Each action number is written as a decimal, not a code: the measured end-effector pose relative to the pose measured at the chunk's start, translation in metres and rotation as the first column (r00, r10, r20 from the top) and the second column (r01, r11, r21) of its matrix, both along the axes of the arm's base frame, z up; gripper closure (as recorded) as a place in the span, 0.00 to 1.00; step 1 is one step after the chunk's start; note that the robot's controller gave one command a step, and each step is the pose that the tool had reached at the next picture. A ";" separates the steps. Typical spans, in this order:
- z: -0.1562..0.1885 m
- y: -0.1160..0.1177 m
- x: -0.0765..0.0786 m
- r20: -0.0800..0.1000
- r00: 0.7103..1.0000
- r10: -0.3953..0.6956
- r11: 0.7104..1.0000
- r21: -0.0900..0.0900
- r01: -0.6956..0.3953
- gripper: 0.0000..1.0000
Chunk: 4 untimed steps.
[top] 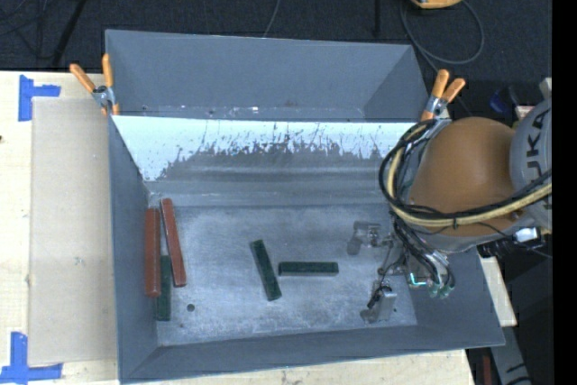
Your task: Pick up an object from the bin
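The floor of the grey metal bin (216,230) lies bare between the red-brown flat sticks (173,242) and dark green stick (163,293) along its left wall and the slanted dark green bar (265,270) mid-floor. A level dark green bar (308,268) beside that lies apart from the claw (371,273).

A dark green bar (308,268) lies level. A second green bar (265,270) slants by its left end; two red-brown bars (153,252) lie far left.
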<state>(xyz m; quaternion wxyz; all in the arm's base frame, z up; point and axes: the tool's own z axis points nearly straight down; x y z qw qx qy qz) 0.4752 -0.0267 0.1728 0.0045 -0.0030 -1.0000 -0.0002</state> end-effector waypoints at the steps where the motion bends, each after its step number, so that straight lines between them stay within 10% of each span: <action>1: -0.107 0.061 0.056 0.005 1.000 0.010 1.000 0.002 -0.010 0.00; 3: -0.073 0.083 0.060 0.010 0.985 0.174 0.985 0.000 -0.174 0.00; 4: -0.104 0.069 0.055 0.004 0.997 -0.076 0.997 -0.001 0.076 0.00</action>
